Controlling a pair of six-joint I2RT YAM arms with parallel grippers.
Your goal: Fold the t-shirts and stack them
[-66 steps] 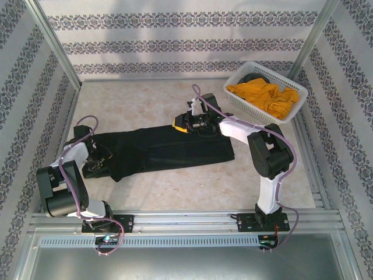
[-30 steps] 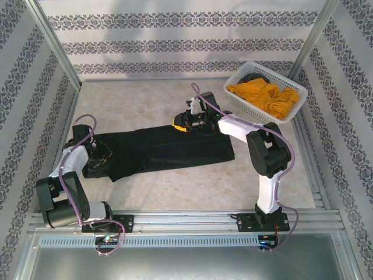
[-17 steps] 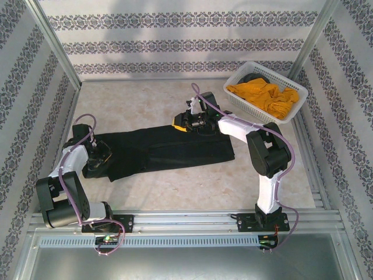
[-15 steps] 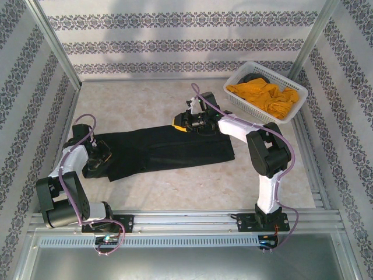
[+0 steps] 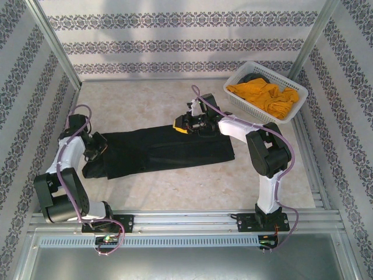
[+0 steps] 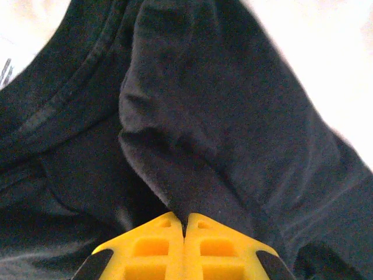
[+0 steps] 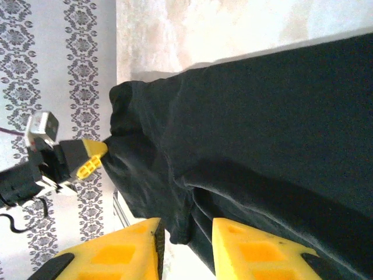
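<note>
The black t-shirt (image 5: 169,149) lies as a long folded band across the middle of the table. My left gripper (image 5: 96,146) is at its left end, shut on a pinch of the black t-shirt (image 6: 233,116). In the left wrist view the cloth tents up into the closed tips of the left gripper (image 6: 184,224). My right gripper (image 5: 182,123) rests at the band's far edge. In the right wrist view the right gripper (image 7: 185,233) is open, and the black t-shirt (image 7: 262,116) lies beyond the empty gap. The mustard-orange t-shirt (image 5: 265,96) lies bunched in the basket.
The white lattice basket (image 5: 254,108) stands at the back right corner, against the frame post. Patterned walls close in the table on three sides. Bare table lies behind the black shirt and in front of it, up to the metal rail at the near edge.
My left gripper has shut on the shirt's left end and shifted up and away from the near edge, drawing the cloth with it. The right arm has stayed put.
</note>
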